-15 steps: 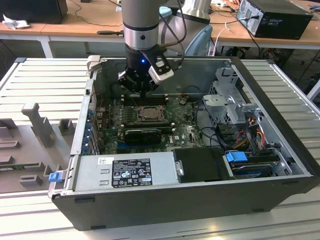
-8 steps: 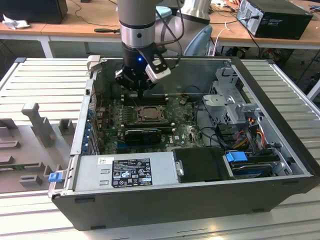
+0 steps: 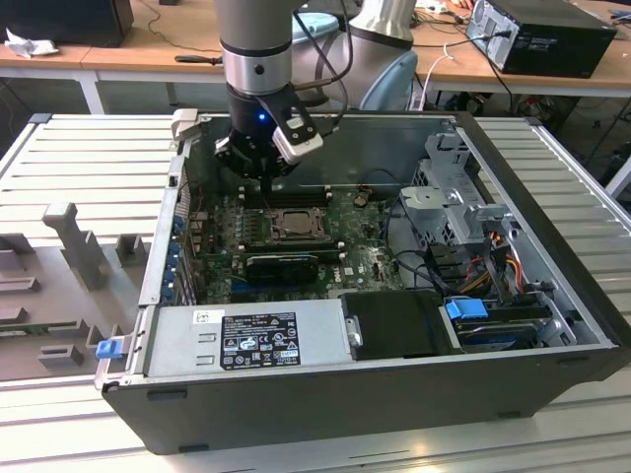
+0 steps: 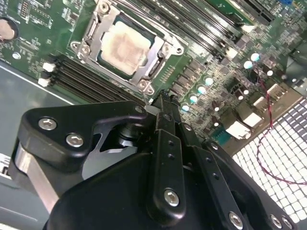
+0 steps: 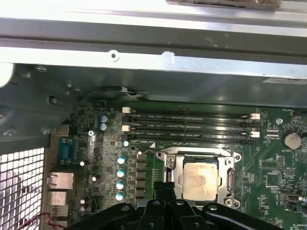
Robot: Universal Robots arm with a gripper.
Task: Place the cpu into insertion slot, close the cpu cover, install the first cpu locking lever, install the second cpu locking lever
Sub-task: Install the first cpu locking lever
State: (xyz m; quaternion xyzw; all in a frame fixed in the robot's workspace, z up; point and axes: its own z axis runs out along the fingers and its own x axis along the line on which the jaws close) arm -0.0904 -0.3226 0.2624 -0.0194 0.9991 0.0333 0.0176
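Cpu [image 5: 200, 180] sits socketed inside a computer case [image 3: 345, 394] on slatted table [image 3: 89, 148], desks [image 3: 148, 54] behind.

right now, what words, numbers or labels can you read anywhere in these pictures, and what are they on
Nothing here can be read well enough to quote.
Black label on the power supply, exterior view: white print, too small to read.
White sticker beside it: too small to read.
Lettering on the green board, first wrist view: blurred.
Print along the memory slots, first wrist view: too small to read.
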